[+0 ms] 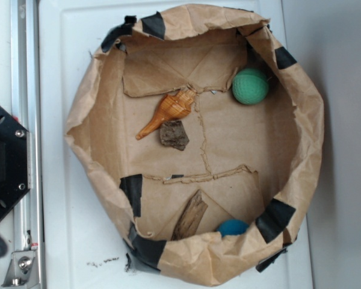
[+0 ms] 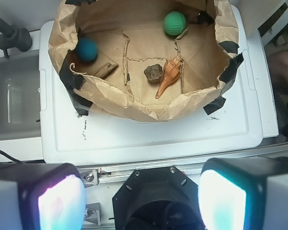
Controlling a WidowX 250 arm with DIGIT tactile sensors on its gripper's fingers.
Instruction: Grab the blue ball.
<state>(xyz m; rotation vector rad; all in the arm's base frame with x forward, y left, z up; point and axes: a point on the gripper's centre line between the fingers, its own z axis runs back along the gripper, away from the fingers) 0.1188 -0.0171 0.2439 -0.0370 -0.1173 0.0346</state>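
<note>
One blue ball (image 1: 232,227), small, round, matte teal.
Lies against the paper bin's wall (image 1: 228,259), beside a wood strip (image 1: 191,216); gripper (image 2: 141,197) wide open, empty.

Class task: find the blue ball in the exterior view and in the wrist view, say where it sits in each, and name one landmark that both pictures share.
Exterior view: the blue ball sits at the bottom, right of centre, partly hidden by the paper bag's wall.
Wrist view: it lies upper left, inside the bag beside its left wall.
Shared landmark: the wood strip lying close beside the ball in both views.
</note>
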